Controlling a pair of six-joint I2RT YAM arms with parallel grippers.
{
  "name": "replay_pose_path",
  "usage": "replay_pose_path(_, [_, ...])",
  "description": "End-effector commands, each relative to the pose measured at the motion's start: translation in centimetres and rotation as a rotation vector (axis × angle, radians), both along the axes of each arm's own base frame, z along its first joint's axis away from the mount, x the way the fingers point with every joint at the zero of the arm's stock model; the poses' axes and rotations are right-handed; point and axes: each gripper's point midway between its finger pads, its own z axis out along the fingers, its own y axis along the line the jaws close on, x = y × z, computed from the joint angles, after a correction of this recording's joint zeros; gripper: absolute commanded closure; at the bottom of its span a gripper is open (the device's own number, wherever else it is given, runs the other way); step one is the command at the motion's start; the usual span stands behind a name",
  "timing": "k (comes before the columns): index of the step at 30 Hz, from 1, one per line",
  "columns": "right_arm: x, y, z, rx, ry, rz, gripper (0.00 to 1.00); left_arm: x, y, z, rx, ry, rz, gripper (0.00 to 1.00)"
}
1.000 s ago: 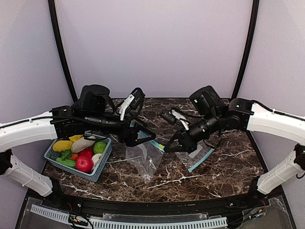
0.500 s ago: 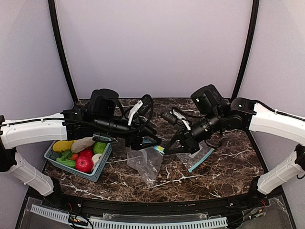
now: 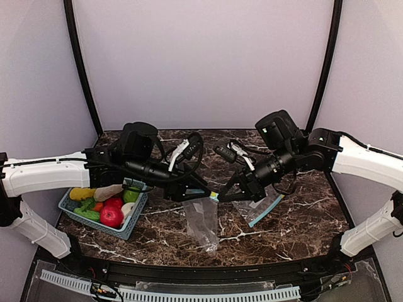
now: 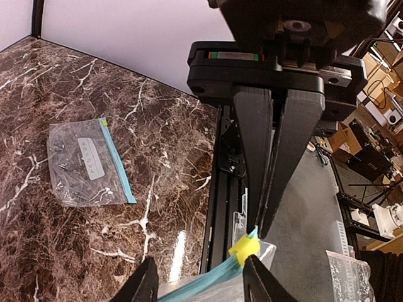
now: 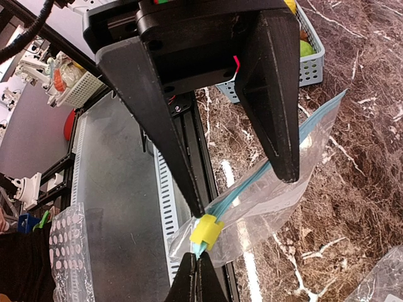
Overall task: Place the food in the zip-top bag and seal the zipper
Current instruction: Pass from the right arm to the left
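The clear zip-top bag (image 3: 203, 220) hung between our arms over the marbled tabletop (image 3: 296, 214), its teal zipper strip (image 5: 234, 196) ending in a yellow slider (image 5: 206, 230). Our right fingers (image 5: 187, 283) pinched that end tight; our left fingers (image 4: 141, 286) stood apart astride the strip. The glossy food (image 3: 112, 216) lay in the teal basket (image 3: 70, 205).
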Motion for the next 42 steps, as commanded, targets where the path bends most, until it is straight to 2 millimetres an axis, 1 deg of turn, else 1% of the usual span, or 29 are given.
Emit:
replay_pose_path(1, [-0.2,-0.1,0.3,0.012,-0.033,0.003,1.0,-1.6,0.4,-0.5,0.009,0.056,-0.062,0.54])
replay_pose_path(9, [-0.1,-0.4,0.1,-0.005,-0.047,0.003,1.0,-2.6,0.4,-0.7,0.014,0.096,-0.111,0.65])
replay_pose_path(15, [0.2,-0.7,0.0,-0.046,-0.076,0.008,1.0,-3.0,0.4,-1.1,0.025,0.128,-0.131,0.71])
replay_pose_path(23, [0.3,-0.5,0.5,-0.058,-0.094,0.029,1.0,-2.9,0.4,-2.1,0.052,0.14,-0.121,0.72])
replay_pose_path(25, [0.3,-0.4,0.4,-0.059,-0.091,0.032,1.0,-2.9,0.5,-2.2,0.056,0.138,-0.116,0.75])
replay_pose_path(31, [0.4,-0.5,0.0,-0.069,-0.093,0.026,1.0,-2.7,0.5,-2.2,0.057,0.131,-0.104,0.88])
replay_pose_path(35, [0.8,-0.6,0.3,-0.061,-0.11,0.001,1.0,-2.7,0.6,-2.3,0.055,0.134,-0.1,0.99])
replay_pose_path(39, [1.0,-0.7,0.7,-0.031,-0.123,-0.025,1.0,-2.7,0.8,-2.2,0.043,0.139,-0.081,0.99])
replay_pose_path(41, [1.1,-0.7,1.0,-0.012,-0.129,-0.042,1.0,-2.3,1.0,-2.1,0.032,0.132,-0.05,0.99])
replay_pose_path(42, [1.2,-0.8,1.1,-0.004,-0.131,-0.053,0.94,-2.1,1.0,-1.8,0.017,0.123,-0.039,0.99])
